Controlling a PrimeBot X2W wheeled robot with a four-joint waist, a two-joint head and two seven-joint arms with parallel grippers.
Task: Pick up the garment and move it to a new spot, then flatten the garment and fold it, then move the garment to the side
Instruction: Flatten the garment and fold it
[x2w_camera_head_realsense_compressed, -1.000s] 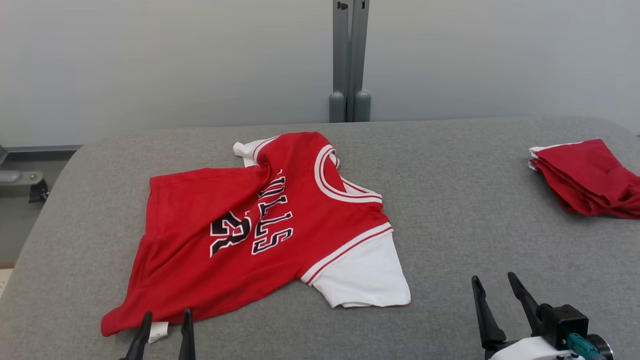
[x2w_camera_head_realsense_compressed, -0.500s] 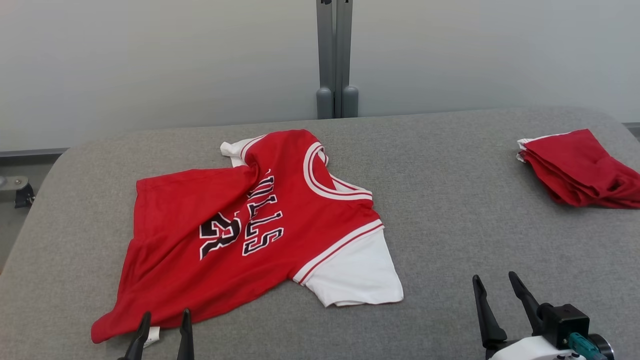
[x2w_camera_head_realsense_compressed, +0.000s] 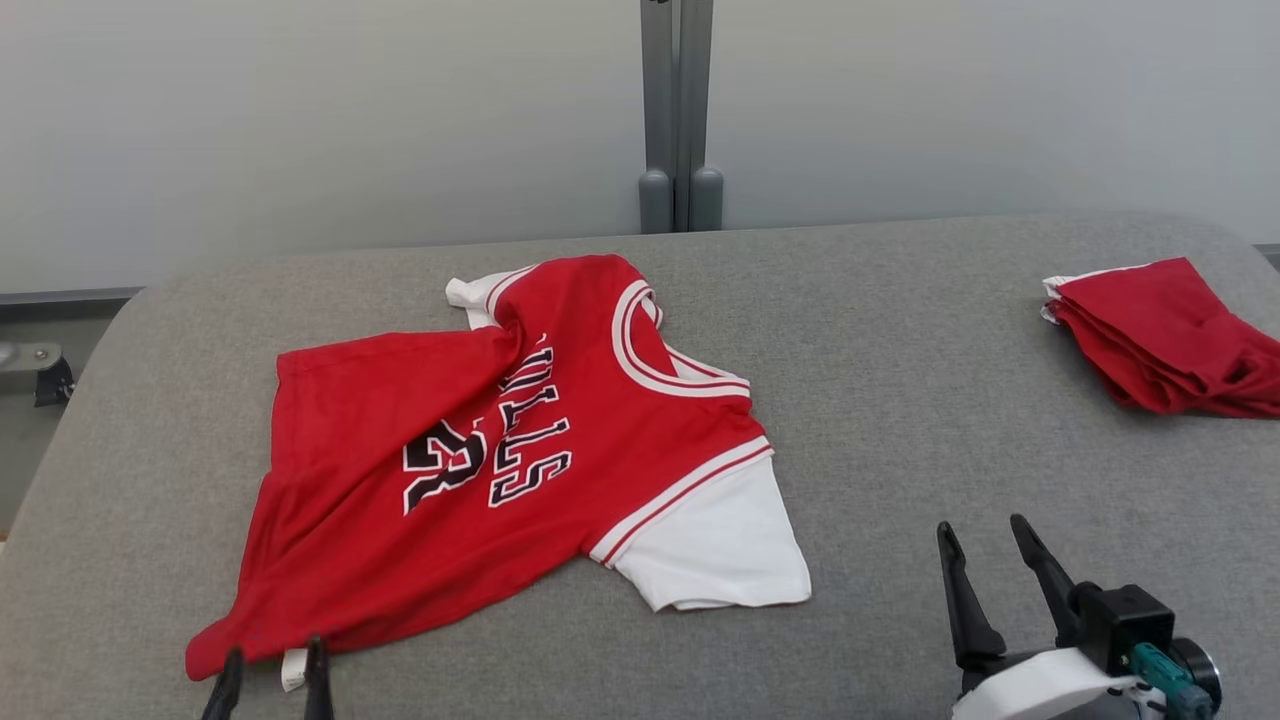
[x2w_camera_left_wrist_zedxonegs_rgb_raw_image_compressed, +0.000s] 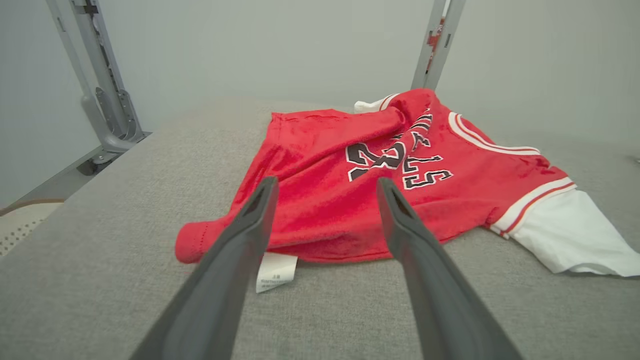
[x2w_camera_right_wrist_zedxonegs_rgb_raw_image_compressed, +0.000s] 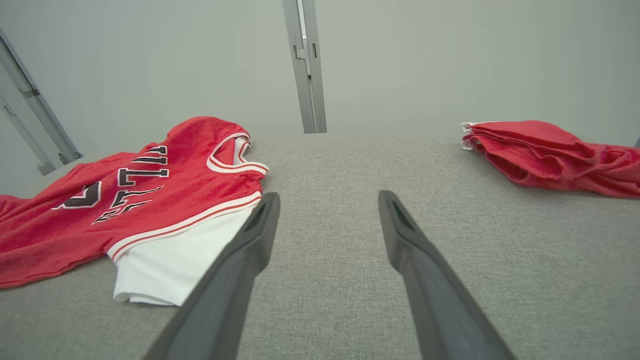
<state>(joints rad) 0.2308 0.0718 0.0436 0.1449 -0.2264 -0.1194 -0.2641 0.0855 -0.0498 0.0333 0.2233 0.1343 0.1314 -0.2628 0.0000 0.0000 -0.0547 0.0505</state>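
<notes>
Head view: left gripper (x2w_camera_head_realsense_compressed: 275, 648) mostly cut off, jaws apart at garment (x2w_camera_head_realsense_compressed: 350, 520) hem; right gripper (x2w_camera_head_realsense_compressed: 980, 524) jaws likewise apart.

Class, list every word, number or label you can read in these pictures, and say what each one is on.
"ULLS": black letters on the chest of the red jersey; a fold hides what comes before.
"23": black number beside those letters, creased.
White care label at the jersey's hem: print too small to read.
</notes>
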